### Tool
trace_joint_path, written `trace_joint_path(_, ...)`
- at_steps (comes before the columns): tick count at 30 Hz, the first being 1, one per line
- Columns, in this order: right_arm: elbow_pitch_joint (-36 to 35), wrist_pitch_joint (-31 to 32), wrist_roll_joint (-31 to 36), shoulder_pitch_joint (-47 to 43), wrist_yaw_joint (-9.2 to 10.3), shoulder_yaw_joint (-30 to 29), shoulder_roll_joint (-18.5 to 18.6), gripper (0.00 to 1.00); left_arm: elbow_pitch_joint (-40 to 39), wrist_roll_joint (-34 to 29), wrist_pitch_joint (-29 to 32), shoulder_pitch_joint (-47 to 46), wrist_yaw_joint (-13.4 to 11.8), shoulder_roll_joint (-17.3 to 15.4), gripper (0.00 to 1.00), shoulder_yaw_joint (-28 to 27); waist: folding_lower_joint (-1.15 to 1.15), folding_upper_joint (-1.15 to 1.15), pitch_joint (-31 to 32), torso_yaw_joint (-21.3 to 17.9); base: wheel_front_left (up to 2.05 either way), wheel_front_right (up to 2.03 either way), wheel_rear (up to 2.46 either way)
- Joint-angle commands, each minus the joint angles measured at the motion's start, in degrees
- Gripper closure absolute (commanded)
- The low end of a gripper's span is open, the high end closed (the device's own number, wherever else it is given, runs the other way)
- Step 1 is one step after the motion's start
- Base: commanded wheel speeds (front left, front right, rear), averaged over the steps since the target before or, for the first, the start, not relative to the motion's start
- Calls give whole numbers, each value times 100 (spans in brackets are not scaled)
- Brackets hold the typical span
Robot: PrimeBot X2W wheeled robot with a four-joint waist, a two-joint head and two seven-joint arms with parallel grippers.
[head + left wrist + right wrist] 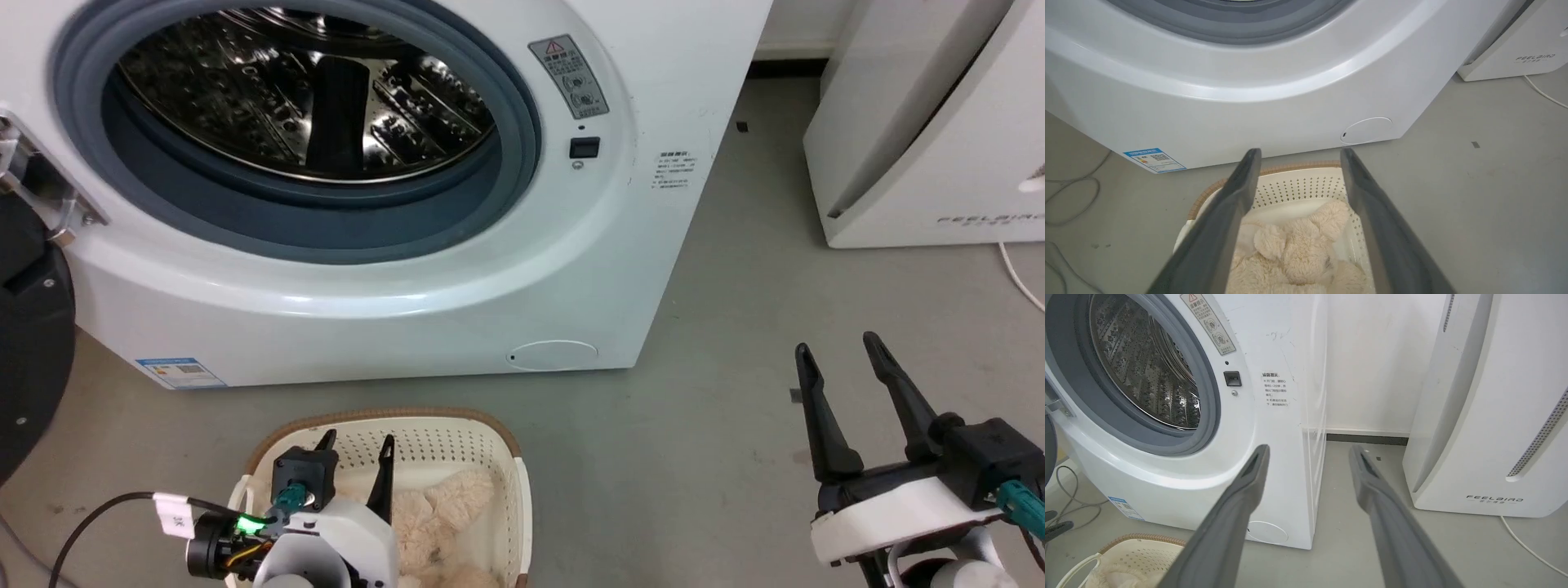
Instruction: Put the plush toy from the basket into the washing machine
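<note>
So the left gripper [357, 445] is hanging right over the basket [1298, 185], fingers spread wide and holding nothing, and the plush toy [1294, 253] is lying straight below and between them, slumped in the bottom toward the robot's end. That's the bit that matters: the toy is sitting down-and-ahead of those fingertips, not touching them yet. Its bulk seems to be running roughly along the line of the fingers, one rounded limb poking toward the far right corner, though with all that shaggy cream fur I can't really call its long axis. The right gripper [838, 347] is idling well off to the side over the bare grey floor [718, 457], fingers also parted and empty, so the left arm is looking like the obvious one for the grab. The washing machine [367, 302] is standing just beyond the basket's woven brown rim, smooth white shell, grey rubber gasket [310, 220], dimpled steel drum [245, 82] gaping open.
</note>
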State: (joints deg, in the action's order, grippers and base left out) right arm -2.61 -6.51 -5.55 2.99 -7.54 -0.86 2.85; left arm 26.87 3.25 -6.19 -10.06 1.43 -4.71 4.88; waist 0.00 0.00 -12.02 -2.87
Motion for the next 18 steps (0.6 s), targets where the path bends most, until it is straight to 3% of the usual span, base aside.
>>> trace_joint_path(1, -51, -66, -51, 111, 3, 5, 1, 0, 185, 41, -47, -148, 33, -57, 0, 35, 0, 0, -89, -44, 0, 0, 0)
trace_joint_path(18, -129, -257, -174, 285, 3, 22, 2, 0, 1549, 70, -196, -951, 250, -237, 0, 434, 0, 0, -808, -283, 0, 0, 0)
